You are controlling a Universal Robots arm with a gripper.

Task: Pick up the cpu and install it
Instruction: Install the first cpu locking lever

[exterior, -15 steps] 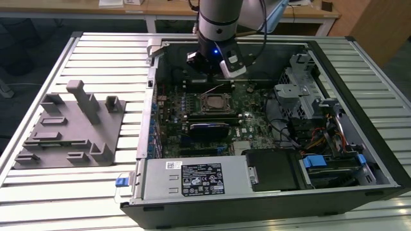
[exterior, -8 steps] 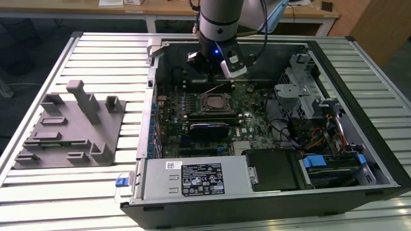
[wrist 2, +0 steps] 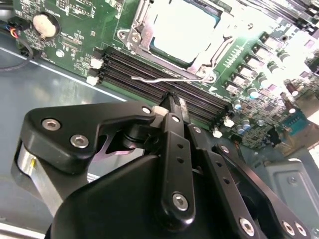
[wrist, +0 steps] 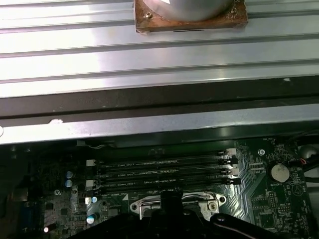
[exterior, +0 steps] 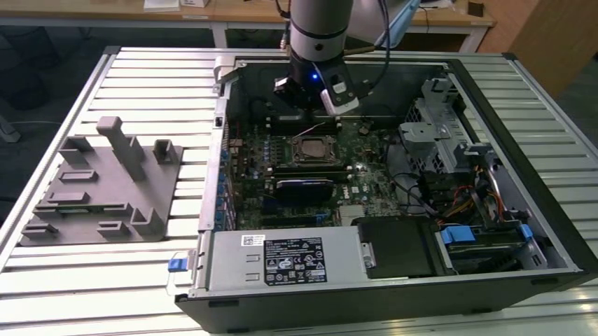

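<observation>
CPU is sitting in its socket in the middle of the green motherboard, inside the open computer case; in the second wrist view the cpu shows as a pale shiny square inside the metal socket frame.

Going left to right in the exterior view: on the far left there's a grey plastic tray with upright posts, lying on the slatted metal table just beside the case. A small blue clip sticks out at the case's near left corner. Then comes the case itself, with a silver power supply box along the near edge and a black block on the board between that and the socket. The robot arm comes down from the top, and the gripper hangs over the memory slots just behind the socket, close to the board. Further right are a drive cage, some cables and blue plastic tabs.

In the second wrist view the gripper has its black fingers pinched together with nothing between them, the tips right over the memory slots beside the thin wire latch lever. A round coin battery sits off on the board.

The first wrist view looks over the memory slots, the coin battery and the table slats.
</observation>
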